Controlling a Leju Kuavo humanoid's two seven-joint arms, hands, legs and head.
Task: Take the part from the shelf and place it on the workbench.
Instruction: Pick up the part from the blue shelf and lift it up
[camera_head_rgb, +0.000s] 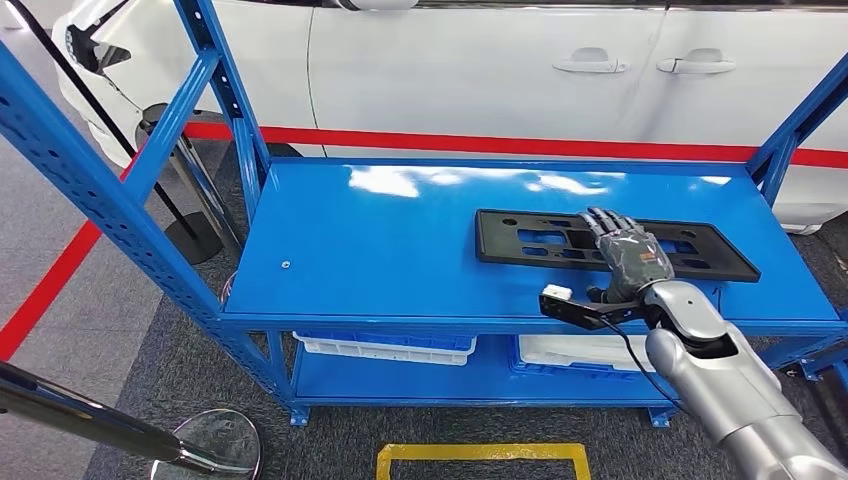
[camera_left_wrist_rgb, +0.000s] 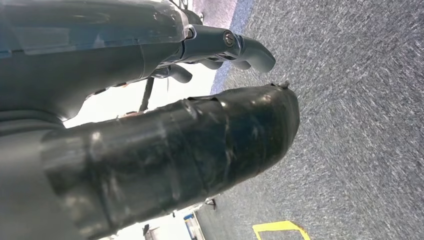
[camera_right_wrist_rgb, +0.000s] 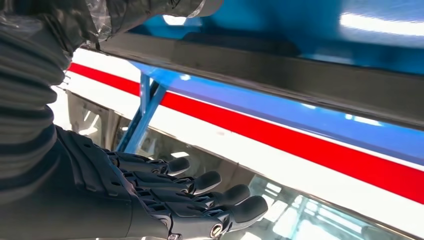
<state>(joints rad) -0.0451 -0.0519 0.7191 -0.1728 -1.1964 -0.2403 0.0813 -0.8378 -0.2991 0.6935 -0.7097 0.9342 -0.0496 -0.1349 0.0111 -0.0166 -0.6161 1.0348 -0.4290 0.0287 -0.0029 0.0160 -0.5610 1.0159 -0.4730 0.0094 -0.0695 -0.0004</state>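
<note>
1. Right hand (camera_head_rgb: 628, 255) over the black part (camera_head_rgb: 540, 240), fingers (camera_right_wrist_rgb: 200, 182) extended and apart, gripping nothing.
2. Part lies flat on the top surface of the blue shelf (camera_head_rgb: 400, 250), right of centre.
3. Left hand (camera_left_wrist_rgb: 165, 155) hangs above grey carpet (camera_left_wrist_rgb: 360, 125), fingers extended; hand open.
4. White car (camera_head_rgb: 500, 70) behind shelf.
</note>
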